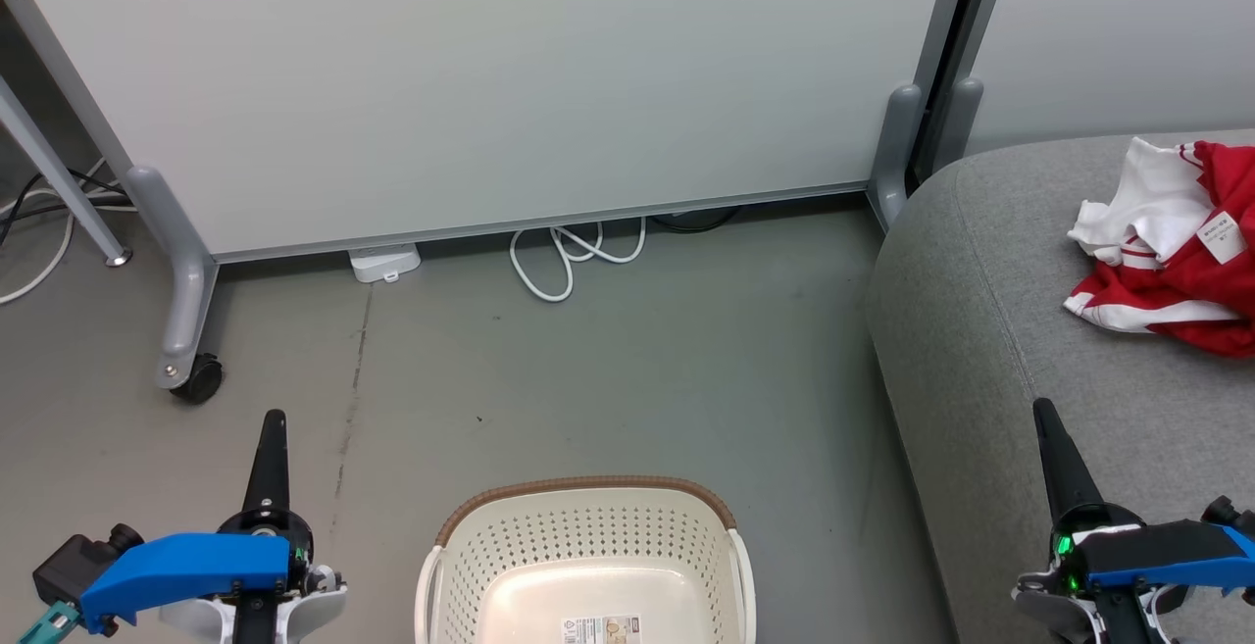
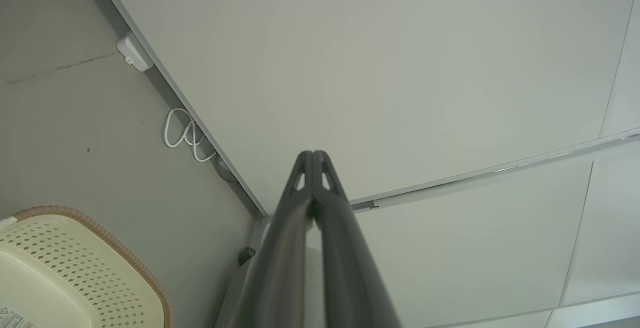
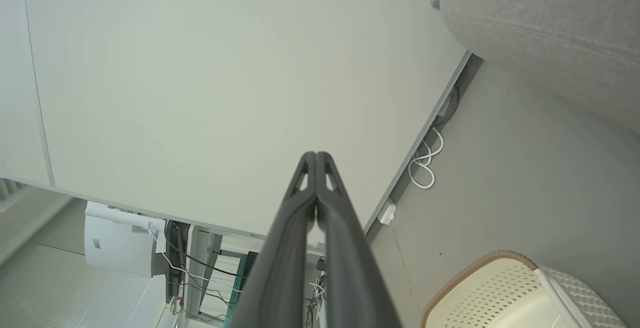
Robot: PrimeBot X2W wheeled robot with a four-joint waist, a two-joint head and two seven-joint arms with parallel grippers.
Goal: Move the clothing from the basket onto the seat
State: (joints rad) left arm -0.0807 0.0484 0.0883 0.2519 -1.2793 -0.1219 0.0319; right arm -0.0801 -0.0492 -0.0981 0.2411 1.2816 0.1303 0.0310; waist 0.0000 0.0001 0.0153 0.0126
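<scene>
Clothing [image 1: 1177, 262] lies crumpled on the seat [image 1: 980, 350], far right, so the job looks done. Basket [image 1: 588, 483] on the floor [image 1: 637, 379] shows just a label sticker [image 1: 600, 629]; its near end is cut off, so probably empty. Left claw [image 1: 274, 419] and right claw [image 1: 1041, 409] are pressed together, holding nothing, either side of the basket, the right over the seat's rounded edge. Bare floor between basket and seat; partition panel [image 1: 490, 85] and cable loop [image 1: 564, 267] well behind.
</scene>
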